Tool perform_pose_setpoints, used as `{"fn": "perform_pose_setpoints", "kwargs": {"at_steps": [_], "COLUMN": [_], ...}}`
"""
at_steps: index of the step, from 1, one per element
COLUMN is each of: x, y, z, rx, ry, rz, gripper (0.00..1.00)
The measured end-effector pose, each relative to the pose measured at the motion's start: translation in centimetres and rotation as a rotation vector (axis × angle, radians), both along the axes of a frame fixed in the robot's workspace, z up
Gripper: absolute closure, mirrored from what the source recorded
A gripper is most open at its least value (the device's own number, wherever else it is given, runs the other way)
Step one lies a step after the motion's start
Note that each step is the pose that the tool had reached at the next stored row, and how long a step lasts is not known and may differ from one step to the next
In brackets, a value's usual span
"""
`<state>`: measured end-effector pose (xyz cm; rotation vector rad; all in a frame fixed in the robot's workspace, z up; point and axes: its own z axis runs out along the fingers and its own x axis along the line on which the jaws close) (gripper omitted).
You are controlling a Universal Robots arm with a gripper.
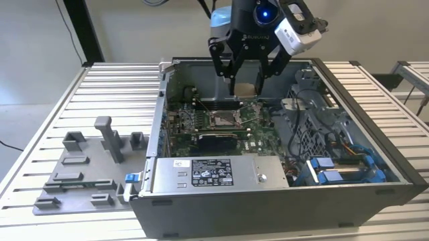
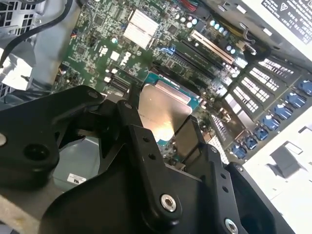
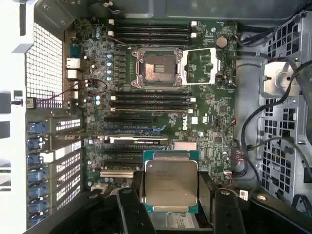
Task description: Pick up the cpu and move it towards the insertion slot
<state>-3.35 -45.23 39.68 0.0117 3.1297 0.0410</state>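
Power supply: nearest you in the exterior view, the grey box [image 1: 218,172] sits at the near end of the open computer case [image 1: 375,150] on the slatted tabletop [image 1: 114,95].
Motherboard: you see the green board [image 3: 214,126] flat on the case floor.
Gripper: your gripper [image 1: 246,80] hangs over the board, jaws clamped on two opposite edges of the cpu.
Cpu: the cpu [image 3: 171,183] is square, with no long axis, held off the board; in both wrist views its metal top faces the camera.
Insertion slot: the insertion slot [image 3: 158,68] lies open, apart from the cpu.
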Motion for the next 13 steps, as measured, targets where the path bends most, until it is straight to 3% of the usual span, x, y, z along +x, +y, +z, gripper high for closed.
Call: {"fn": "perform_pose_setpoints", "kwargs": {"at_steps": [8,13], "x": [-0.08,-0.36], "y": [0.67,1.94], "z": [-0.85,-1.11], "rx": [0.0000,-0.0001], "ry": [0.0000,0.0000], "rz": [0.000,0.000], "gripper": [1.00,1.00]}}
